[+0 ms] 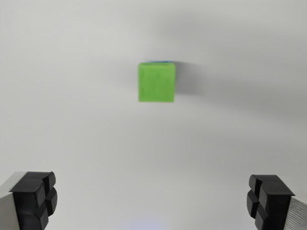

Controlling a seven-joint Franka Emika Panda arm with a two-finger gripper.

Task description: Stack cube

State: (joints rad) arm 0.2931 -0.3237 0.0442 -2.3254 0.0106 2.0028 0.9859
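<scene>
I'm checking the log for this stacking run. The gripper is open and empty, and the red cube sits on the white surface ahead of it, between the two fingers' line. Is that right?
Not quite: the cube is green, not red, with a thin blue edge showing along its top. The wrist view shows it. The rest holds: the gripper is open and empty, and the cube sits on the white surface ahead, between the fingers' line.

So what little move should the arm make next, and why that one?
Probably a small retreat, straight up and away. The green cube seems to sit already on something blue, of which only a thin edge peeks out behind its top. The gripper is wide open and empty, its fingers well apart from the cube, so nothing seems left to grasp.
</scene>
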